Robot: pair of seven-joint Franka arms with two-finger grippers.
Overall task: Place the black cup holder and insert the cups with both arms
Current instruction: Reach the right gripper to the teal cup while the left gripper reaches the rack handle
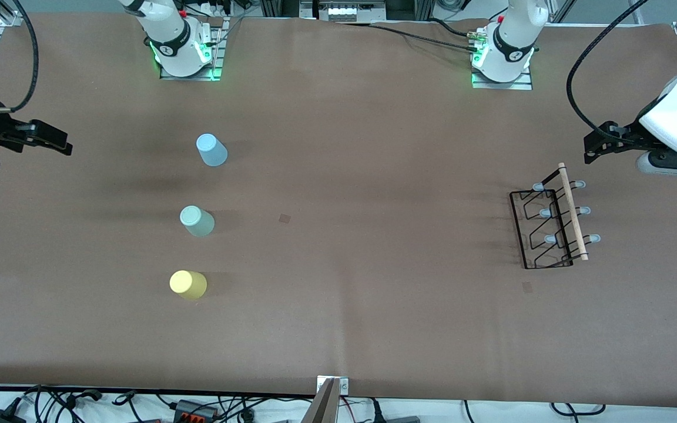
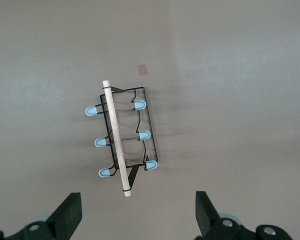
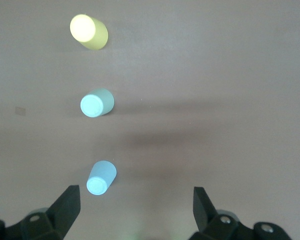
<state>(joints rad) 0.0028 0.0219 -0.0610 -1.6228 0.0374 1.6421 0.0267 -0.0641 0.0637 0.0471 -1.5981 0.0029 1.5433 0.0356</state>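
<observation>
The black cup holder stands on the table toward the left arm's end, wooden rod on top, pegs empty. It also shows in the left wrist view. My left gripper is open and empty, up over the table beside the holder. The light blue cup, pale green cup and yellow cup stand in a row toward the right arm's end, narrow closed ends up; the yellow one is nearest the front camera. My right gripper is open and empty, off to the side of the blue cup.
Two small tape marks lie on the brown table, one mid-table and one near the holder. The arm bases stand along the table's edge farthest from the front camera. A metal bracket sits at the nearest edge.
</observation>
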